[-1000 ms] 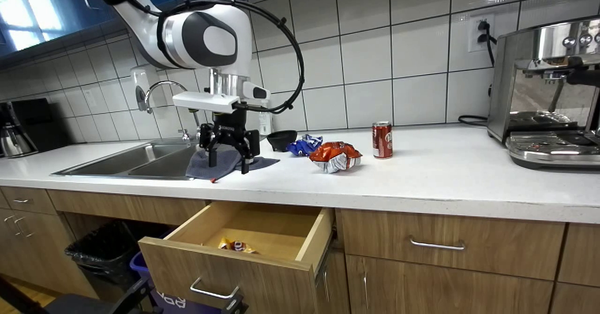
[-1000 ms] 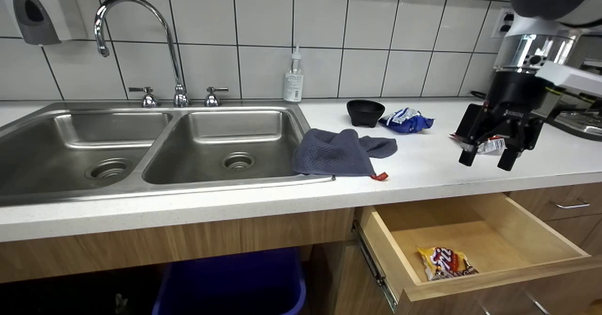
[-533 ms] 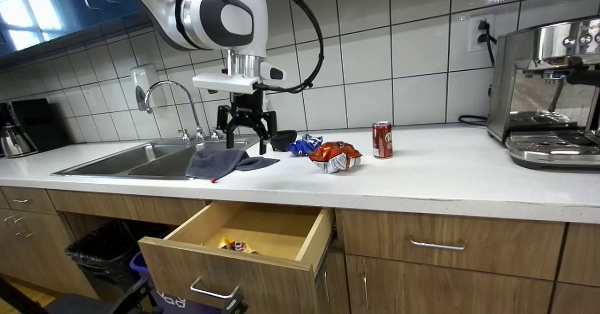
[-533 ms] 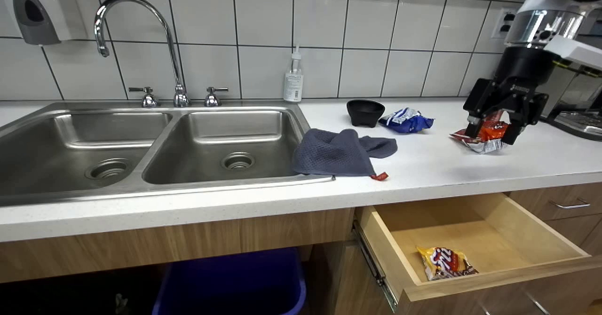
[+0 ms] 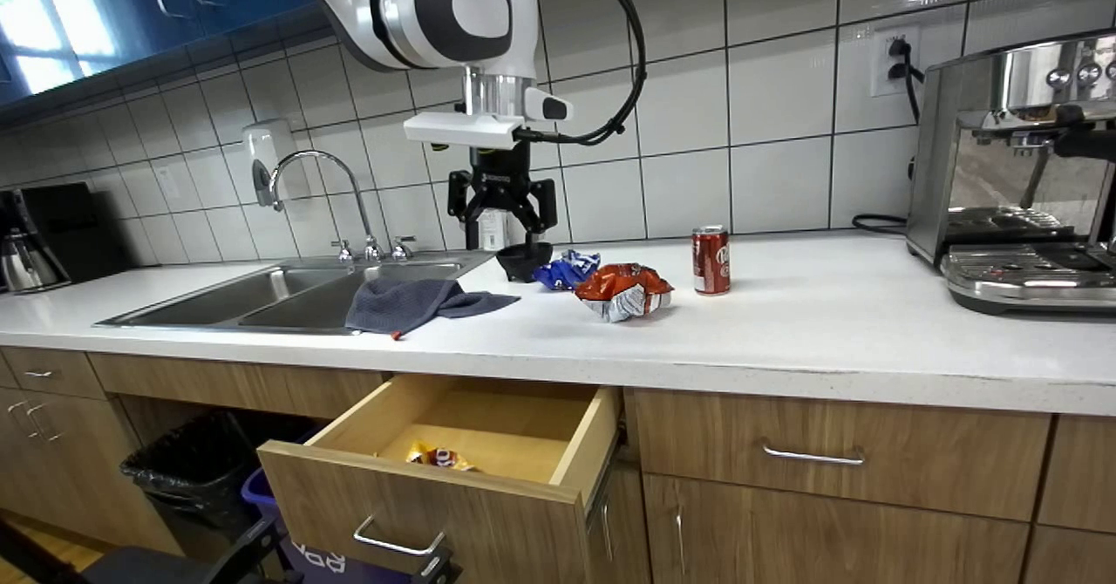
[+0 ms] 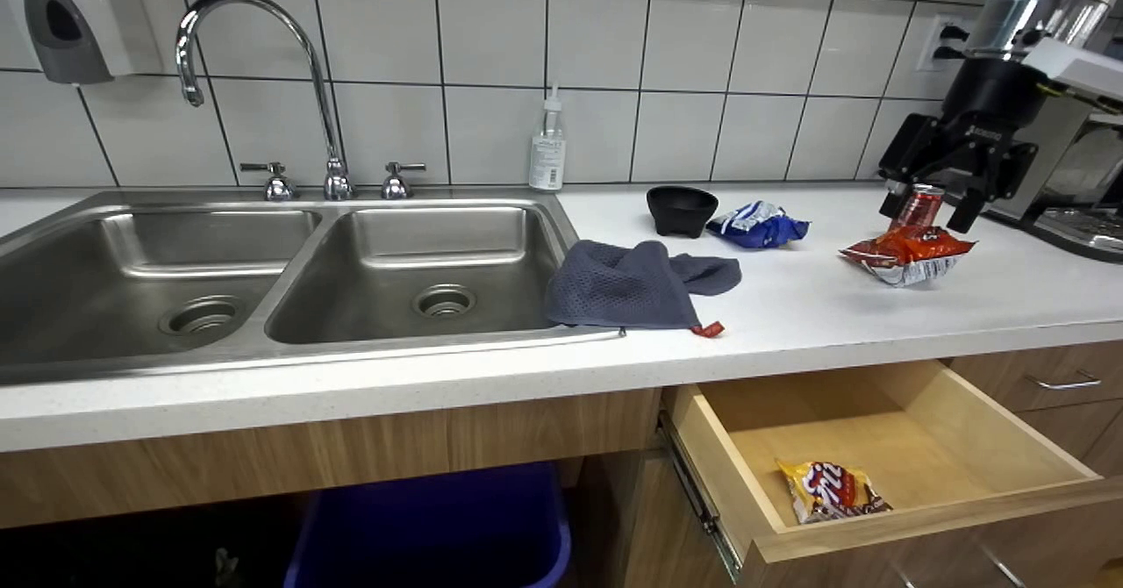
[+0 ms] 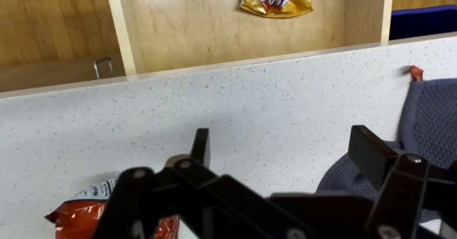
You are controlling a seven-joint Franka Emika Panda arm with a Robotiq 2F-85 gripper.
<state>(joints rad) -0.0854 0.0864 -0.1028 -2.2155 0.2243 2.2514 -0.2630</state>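
Observation:
My gripper point(image 5: 501, 240) is open and empty, raised above the counter; it also shows in the wrist view point(image 7: 280, 139). A red-orange snack bag point(image 5: 623, 292) lies to its right, at the lower left in the wrist view point(image 7: 82, 217). A red can point(image 5: 711, 260) stands upright behind that bag. A blue snack bag point(image 6: 760, 225) and a black bowl point(image 6: 682, 211) sit towards the wall. A grey-blue cloth point(image 6: 632, 290) lies by the sink, partly behind a finger in the wrist view. A yellow snack bag point(image 6: 829, 491) lies in the open drawer point(image 6: 930, 505).
A double steel sink point(image 6: 289, 276) with a tall faucet point(image 6: 325, 88) is left of the cloth. A soap bottle point(image 6: 548, 149) stands at the wall. An espresso machine point(image 5: 1029, 174) stands at the far right. A blue bin point(image 6: 430, 518) is below the counter.
My gripper has risen and moved to the right in an exterior view, away from over the cloth. It stays open. The bags, bowl, can, cloth and drawer have not moved.

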